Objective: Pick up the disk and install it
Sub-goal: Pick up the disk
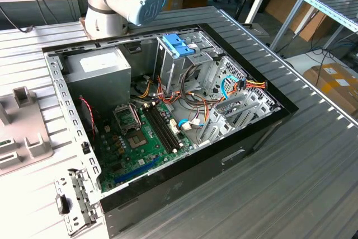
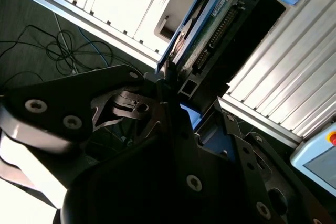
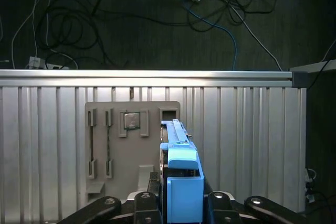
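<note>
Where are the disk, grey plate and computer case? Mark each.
disk (image 3: 185,192): first wrist view, blue end tab.
grey plate (image 3: 134,153): first wrist view, flat middle.
computer case (image 1: 184,186): exterior view, black side wall.

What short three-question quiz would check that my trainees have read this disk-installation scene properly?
1. True or false: the tool is gripping the disk.
2. In the first wrist view, the grey fixture plate lies on: A) the ribbed metal table; B) a wooden bench; C) the floor.
3. Fill in: in the exterior view, the computer case lies open with its motherboard facing ____.
Key: 1 true; 2 A; 3 up.
</note>
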Robot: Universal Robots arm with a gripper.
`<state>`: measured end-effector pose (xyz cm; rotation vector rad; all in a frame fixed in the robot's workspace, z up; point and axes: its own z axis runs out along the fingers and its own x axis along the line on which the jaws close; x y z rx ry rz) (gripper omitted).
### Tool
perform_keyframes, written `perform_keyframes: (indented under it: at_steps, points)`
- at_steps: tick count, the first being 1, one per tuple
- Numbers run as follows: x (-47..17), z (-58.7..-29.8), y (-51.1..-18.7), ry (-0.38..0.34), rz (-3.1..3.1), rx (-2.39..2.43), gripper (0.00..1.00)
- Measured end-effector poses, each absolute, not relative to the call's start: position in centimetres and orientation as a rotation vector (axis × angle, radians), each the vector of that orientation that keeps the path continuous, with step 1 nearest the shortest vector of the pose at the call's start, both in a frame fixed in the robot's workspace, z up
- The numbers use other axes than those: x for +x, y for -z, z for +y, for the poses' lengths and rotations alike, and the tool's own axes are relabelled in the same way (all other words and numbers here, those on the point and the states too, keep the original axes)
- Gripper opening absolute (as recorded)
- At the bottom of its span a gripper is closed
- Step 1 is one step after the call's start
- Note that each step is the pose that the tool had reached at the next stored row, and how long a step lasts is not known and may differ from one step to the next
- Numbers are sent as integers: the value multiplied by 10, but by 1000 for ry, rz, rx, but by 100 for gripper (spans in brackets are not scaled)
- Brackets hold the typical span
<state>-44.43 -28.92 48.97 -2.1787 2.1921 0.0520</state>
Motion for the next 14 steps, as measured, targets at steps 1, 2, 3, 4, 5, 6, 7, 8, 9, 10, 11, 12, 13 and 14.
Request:
perform_keyframes:
  at_steps: [1,2,3,4,5,6,7,8,9,10,11,12,13,14]
  points:
    - [-444,-290,-490,-52,2192,-2179,37]
    - [-444,-291,-490,-52,2192,-2179,37]
    - [-444,-291,-490,-52,2192,-2179,37]
    - [-444,-292,-490,-52,2192,-2179,37]
    - [-444,-293,-490,-52,2192,-2179,37]
    - [-444,-294,-490,-52,2192,-2179,37]
    - [-444,-295,-490,-52,2192,-2179,37]
    - [-444,-295,-490,-52,2192,-2179,37]
    - [-444,-296,-490,-52,2192,-2179,37]
    - [-444,-297,-490,-52,2192,-2179,37]
    - [-444,-298,-490,-52,2192,-2179,37]
    - [-444,-299,-490,-52,2192,-2179,37]
    - [-444,-300,-490,-52,2192,-2179,37]
    - [-444,-300,-490,-52,2192,-2179,37]
